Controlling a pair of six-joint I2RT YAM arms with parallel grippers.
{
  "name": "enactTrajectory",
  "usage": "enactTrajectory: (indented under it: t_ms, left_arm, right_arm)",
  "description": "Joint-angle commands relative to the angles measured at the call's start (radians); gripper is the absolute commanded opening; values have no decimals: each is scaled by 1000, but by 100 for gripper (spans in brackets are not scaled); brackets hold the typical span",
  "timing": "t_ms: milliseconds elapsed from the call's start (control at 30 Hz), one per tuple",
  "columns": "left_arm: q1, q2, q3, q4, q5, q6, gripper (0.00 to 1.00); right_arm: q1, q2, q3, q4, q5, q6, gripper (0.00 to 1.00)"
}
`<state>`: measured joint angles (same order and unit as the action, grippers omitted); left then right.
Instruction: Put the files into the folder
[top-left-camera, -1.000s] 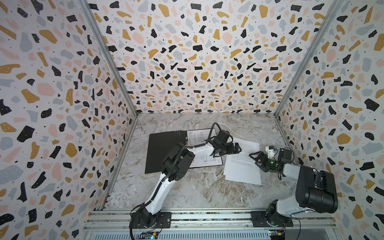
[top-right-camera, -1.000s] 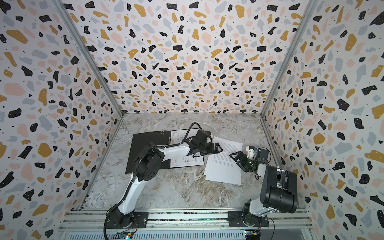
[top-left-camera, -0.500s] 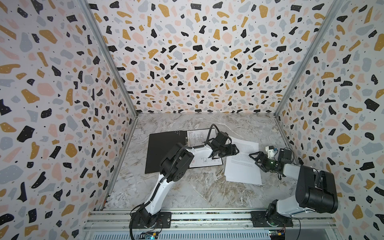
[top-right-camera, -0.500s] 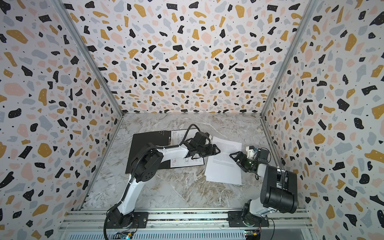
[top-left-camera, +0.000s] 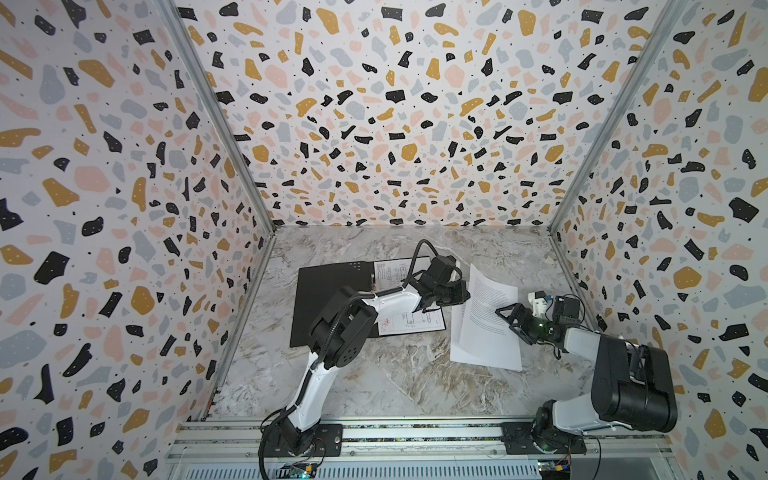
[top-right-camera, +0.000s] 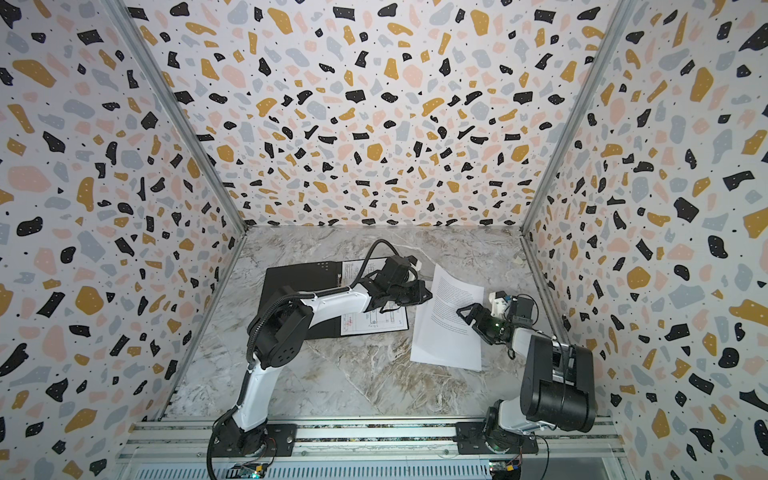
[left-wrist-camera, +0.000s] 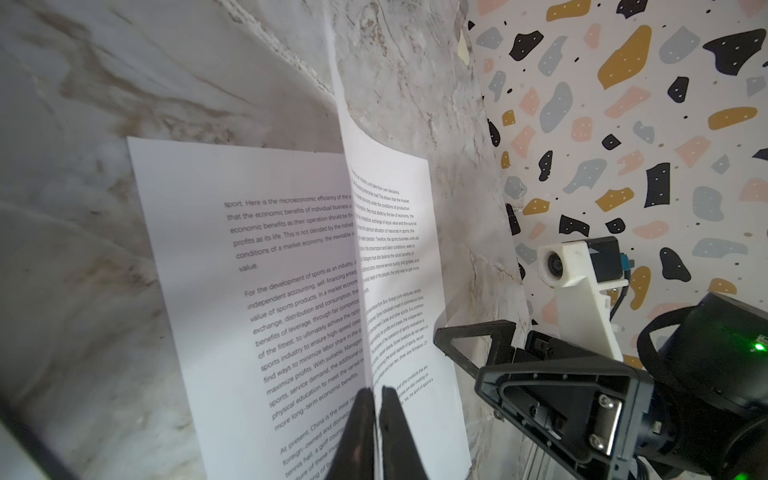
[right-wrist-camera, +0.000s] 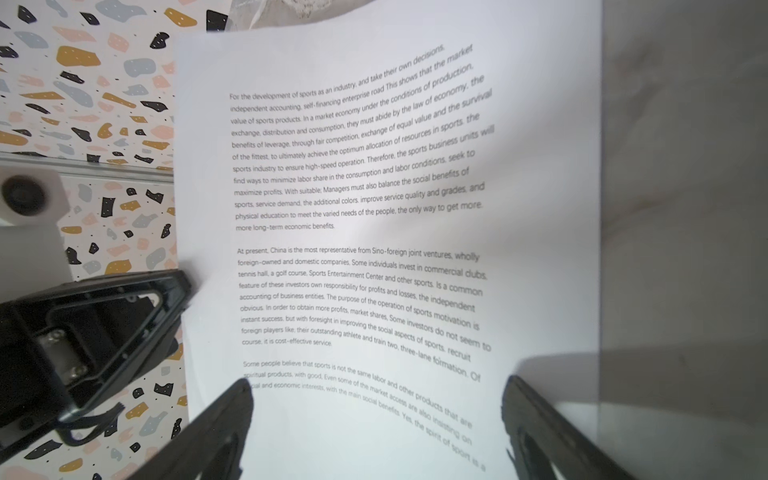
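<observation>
- So far, the folder (top-left-camera: 328, 303) lies open with its black inside up; it is not yet closed.
- One file, the diagram sheet (top-left-camera: 415, 324), rests on the folder's right half, so that part looks done.
- The other file, a stack of text sheets (top-left-camera: 484, 332), lies on the table (top-left-camera: 374, 374) just right of the folder, with the top sheet's edge nearest the folder raised.
- The left gripper (left-wrist-camera: 376, 395) is pinched tight on that raised edge.
- The right gripper (right-wrist-camera: 378, 386) hovers spread wide over the sheets' side away from the folder, holding nothing.
</observation>
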<state>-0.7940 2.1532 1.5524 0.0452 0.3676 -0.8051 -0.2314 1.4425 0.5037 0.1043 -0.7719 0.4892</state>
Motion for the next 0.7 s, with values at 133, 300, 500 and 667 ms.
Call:
enactTrajectory:
  t_ms: [133, 300, 500, 667]
  left_arm:
    - [30, -46, -46, 27, -5, 17, 11]
    - [27, -10, -78, 87, 25, -20, 16]
    - [30, 4, -64, 10, -26, 43, 41]
    - [31, 16, -32, -86, -71, 116, 61]
  right_arm:
    - [48, -28, 45, -64, 39, 31, 95]
    - [49, -7, 45, -73, 40, 17, 94]
    - [48, -1, 36, -84, 56, 1, 94]
    - [49, 6, 40, -84, 58, -3, 94]
